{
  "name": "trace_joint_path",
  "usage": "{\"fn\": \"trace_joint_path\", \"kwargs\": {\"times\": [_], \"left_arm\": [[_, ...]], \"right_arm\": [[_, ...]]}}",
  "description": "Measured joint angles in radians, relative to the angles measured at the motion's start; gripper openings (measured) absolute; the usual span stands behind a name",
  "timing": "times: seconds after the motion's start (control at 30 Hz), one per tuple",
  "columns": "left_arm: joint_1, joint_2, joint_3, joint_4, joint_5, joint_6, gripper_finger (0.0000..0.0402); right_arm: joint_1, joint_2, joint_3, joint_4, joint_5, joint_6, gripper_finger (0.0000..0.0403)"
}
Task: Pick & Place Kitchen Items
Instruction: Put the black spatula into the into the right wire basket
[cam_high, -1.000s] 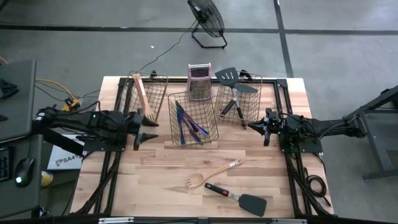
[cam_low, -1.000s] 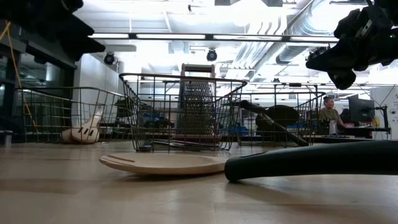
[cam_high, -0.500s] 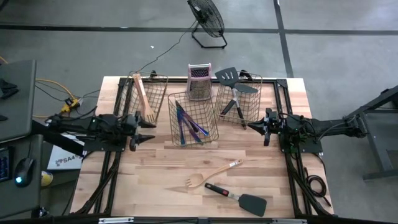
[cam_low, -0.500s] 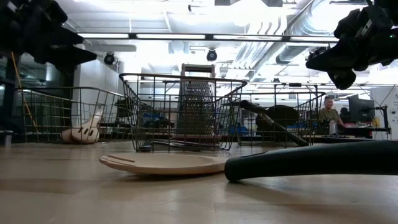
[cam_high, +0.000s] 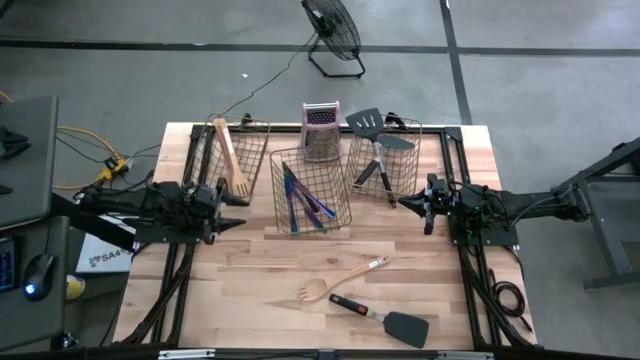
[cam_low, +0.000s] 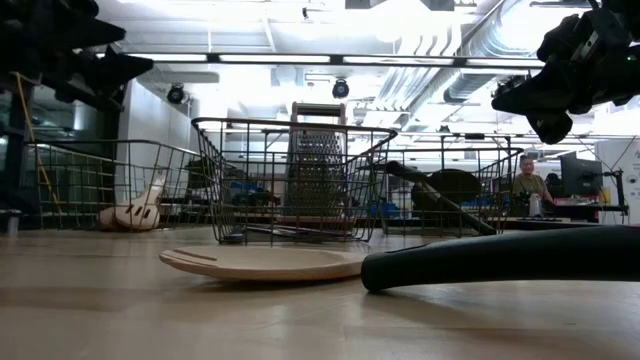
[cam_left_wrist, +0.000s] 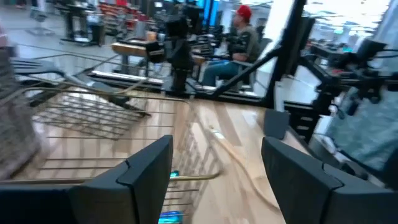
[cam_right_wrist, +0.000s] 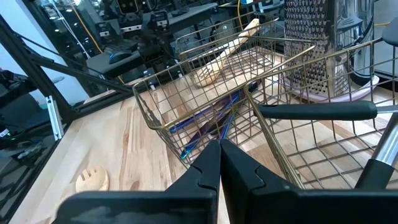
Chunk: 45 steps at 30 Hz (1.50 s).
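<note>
Wooden fork (cam_high: 340, 279) lies long toward 2 o'clock, at 4 o'clock from the wide, empty left pincer (cam_high: 232, 209).

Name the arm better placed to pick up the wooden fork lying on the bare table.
Left, probably. The left gripper is open; the right gripper is shut. Both sit similarly far from the wooden fork.

left tool (cam_high: 231, 208) drawn back toward the table's left edge, jaws apart, empty
</note>
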Motion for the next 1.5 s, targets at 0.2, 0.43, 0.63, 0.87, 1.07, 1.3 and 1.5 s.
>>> {"fn": "trace_joint_path", "kwargs": {"times": [0.2, 0.43, 0.63, 0.87, 1.07, 1.3, 1.5], "left_arm": [[0.000, 0.000, 0.000, -0.003, 0.017, 0.000, 0.0244], [0.000, 0.000, 0.000, -0.010, -0.009, -0.001, 0.0244], [0.000, 0.026, 0.000, -0.005, -0.026, 0.016, 0.0244], [0.000, 0.110, 0.000, 0.017, -0.102, 0.000, 0.0244], [0.000, 0.139, 0.000, 0.082, -0.242, -0.040, 0.0244], [0.000, 0.136, 0.000, 0.084, -0.264, -0.110, 0.0244], [0.000, 0.136, 0.000, 0.083, -0.263, -0.109, 0.0244]], "right_arm": [[0.000, 0.000, 0.000, 0.000, 0.000, 0.000, 0.0002], [0.000, 0.000, 0.000, 0.000, 0.000, 0.000, 0.0002], [0.000, 0.000, 0.000, 0.000, 0.000, 0.000, 0.0002], [0.000, 0.000, 0.000, 0.000, 0.000, 0.000, 0.0002], [0.000, 0.000, 0.000, 0.000, 0.000, 0.000, 0.0002], [0.000, 0.000, 0.000, 0.000, 0.000, 0.000, 0.0002], [0.000, 0.000, 0.000, 0.000, 0.000, 0.000, 0.0002]]}}
